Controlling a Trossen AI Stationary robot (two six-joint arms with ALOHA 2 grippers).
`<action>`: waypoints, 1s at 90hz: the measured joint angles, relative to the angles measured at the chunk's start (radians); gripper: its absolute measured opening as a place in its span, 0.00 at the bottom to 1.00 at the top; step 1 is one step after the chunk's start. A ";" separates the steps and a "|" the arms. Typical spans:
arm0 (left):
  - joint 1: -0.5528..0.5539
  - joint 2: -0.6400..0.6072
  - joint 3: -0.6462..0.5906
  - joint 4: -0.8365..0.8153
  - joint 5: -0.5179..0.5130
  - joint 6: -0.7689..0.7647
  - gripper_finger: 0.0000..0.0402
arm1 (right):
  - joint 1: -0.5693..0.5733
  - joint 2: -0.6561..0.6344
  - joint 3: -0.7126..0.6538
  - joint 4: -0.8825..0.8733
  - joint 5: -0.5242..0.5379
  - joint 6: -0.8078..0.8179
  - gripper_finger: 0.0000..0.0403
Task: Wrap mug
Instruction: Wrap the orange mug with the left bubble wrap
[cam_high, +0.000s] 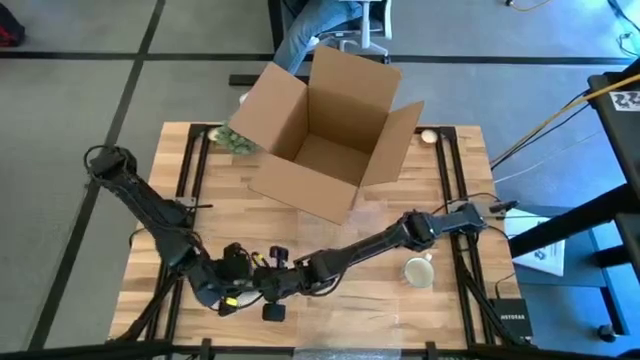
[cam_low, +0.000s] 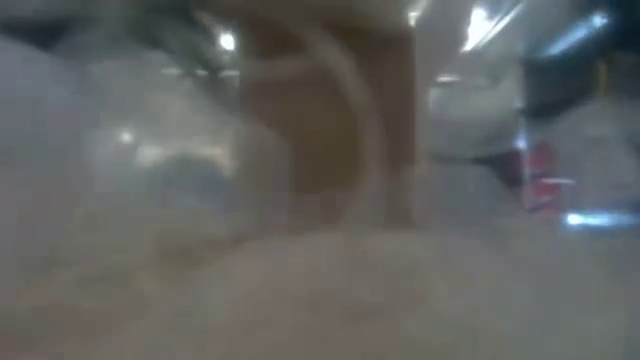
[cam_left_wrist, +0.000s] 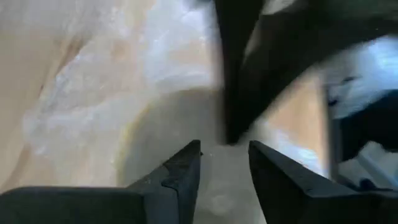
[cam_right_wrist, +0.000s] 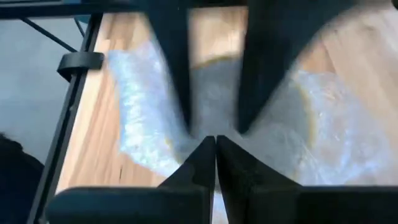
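1. L gripper (cam_left_wrist: 224, 162): at the table's (cam_high: 400, 310) near-L part, tip to tip w/ the R gripper (cam_right_wrist: 215, 149). L jaws stand apart, w/ a clear gap between the two dark fingers. They hang just over the bubble wrap (cam_right_wrist: 143, 106).
2. R gripper: its arm reaches across from the R side, low along the near edge. Jaws are together, tips meeting. Can't tell if a fold of wrap is pinched between them. In the R wrist view the L gripper's two fingers come down straight ahead, very close.
3. Bubble wrap: clear sheet lying flat on the wood under both grippers. It's crinkled and one edge runs near the table's dark side rail. The low view is a blur w/ just the brown box shape, bright lights and a red patch to make out.
4. Mug (cam_high: 418, 270): cream, on the near-R part of the table, w/ its opening seen from above. It's just beside the R arm's forearm and well apart from both sets of jaws. It's bare, not on the wrap as far as the high view shows.
5. Writing: a dark device (cam_high: 510, 322) off the near-R corner reads "NETGEAR". A white sheet (cam_high: 545, 255) farther R has print too small to read.
6. Cardboard box (cam_high: 320, 150): mid-to-far table, flaps open and standing up. A green thing (cam_high: 237, 140) is touching its L flap.
7. Beyond the far edge: a person's leg (cam_high: 310, 30) in blue.
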 joint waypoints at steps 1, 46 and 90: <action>-0.002 -0.004 0.004 -0.013 -0.001 -0.001 0.30 | 0.000 0.000 0.000 0.000 0.000 0.000 0.00; -0.093 0.038 0.054 0.036 0.014 -0.073 0.30 | 0.005 0.000 -0.001 0.002 0.029 -0.003 0.00; 0.031 0.091 -0.014 -0.054 -0.028 -0.077 0.30 | 0.005 0.000 -0.002 0.006 0.031 -0.004 0.00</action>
